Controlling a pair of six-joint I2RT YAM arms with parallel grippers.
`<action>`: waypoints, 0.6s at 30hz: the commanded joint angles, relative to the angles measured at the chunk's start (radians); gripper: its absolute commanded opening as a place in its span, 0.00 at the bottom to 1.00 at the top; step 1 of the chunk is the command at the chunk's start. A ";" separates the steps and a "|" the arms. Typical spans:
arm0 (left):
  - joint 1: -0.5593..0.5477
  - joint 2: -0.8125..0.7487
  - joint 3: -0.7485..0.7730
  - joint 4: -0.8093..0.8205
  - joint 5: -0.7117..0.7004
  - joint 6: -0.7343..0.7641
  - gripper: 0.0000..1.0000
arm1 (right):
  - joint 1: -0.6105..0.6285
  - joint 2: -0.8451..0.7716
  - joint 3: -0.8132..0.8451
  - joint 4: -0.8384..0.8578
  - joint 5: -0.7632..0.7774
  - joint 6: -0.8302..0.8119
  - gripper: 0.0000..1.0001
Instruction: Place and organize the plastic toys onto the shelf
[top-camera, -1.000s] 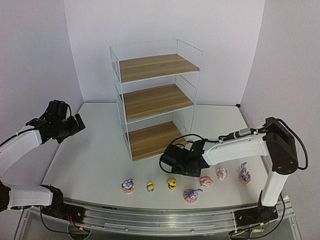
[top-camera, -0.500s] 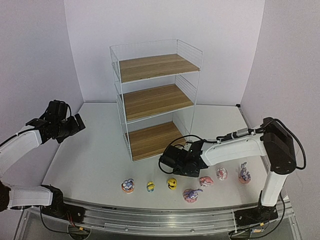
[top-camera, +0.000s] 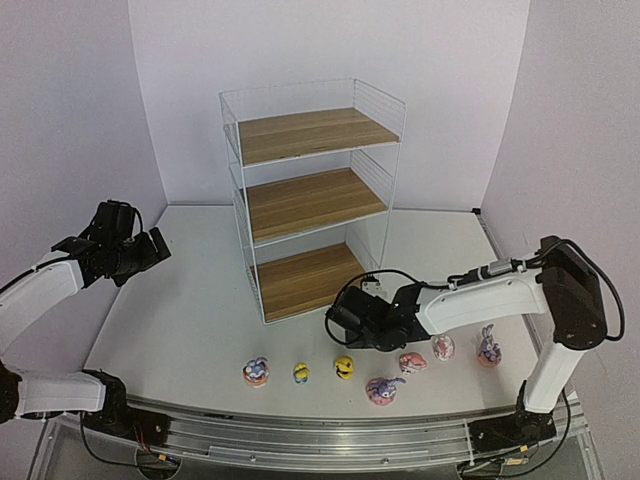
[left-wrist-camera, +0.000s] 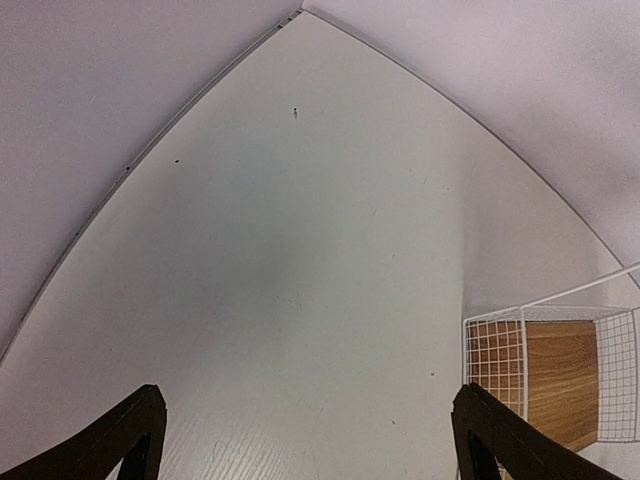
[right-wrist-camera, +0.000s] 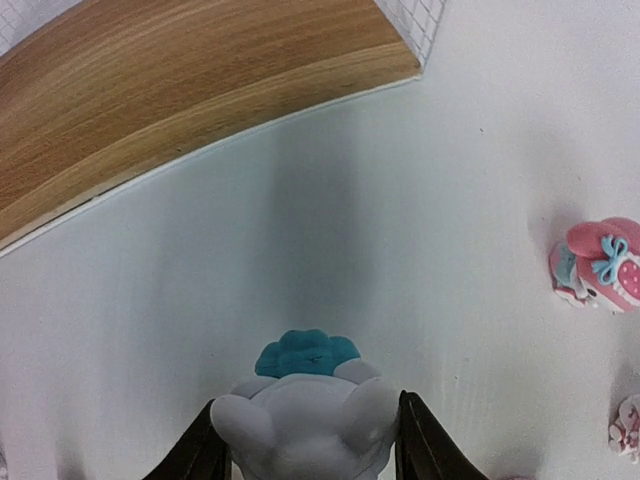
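right arm (top-camera: 470, 298) shifted slightly | jaws clamp toy (right-wrist-camera: 305, 405) (teal tuft)

Toys (top-camera: 344, 367) lie in a row before the shelf (top-camera: 312, 135).

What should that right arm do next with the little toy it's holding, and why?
Probably ease forward toward the shelf: the right gripper is shut on a grey-white toy with a teal tuft, and the bottom board lies just ahead of it.

Left fingers (left-wrist-camera: 130, 440) spread, arm (top-camera: 40, 285) raised, right fingers (right-wrist-camera: 420, 450) clamped on toy (right-wrist-camera: 305, 410)
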 joint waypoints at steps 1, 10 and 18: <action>0.002 -0.010 -0.002 0.017 -0.003 0.016 1.00 | -0.040 -0.084 -0.039 0.301 -0.096 -0.290 0.23; 0.001 -0.011 -0.005 0.017 -0.005 0.016 1.00 | -0.151 0.025 0.062 0.402 -0.147 -0.454 0.21; 0.001 0.004 -0.003 0.015 -0.006 0.017 1.00 | -0.207 0.113 0.139 0.473 -0.139 -0.538 0.22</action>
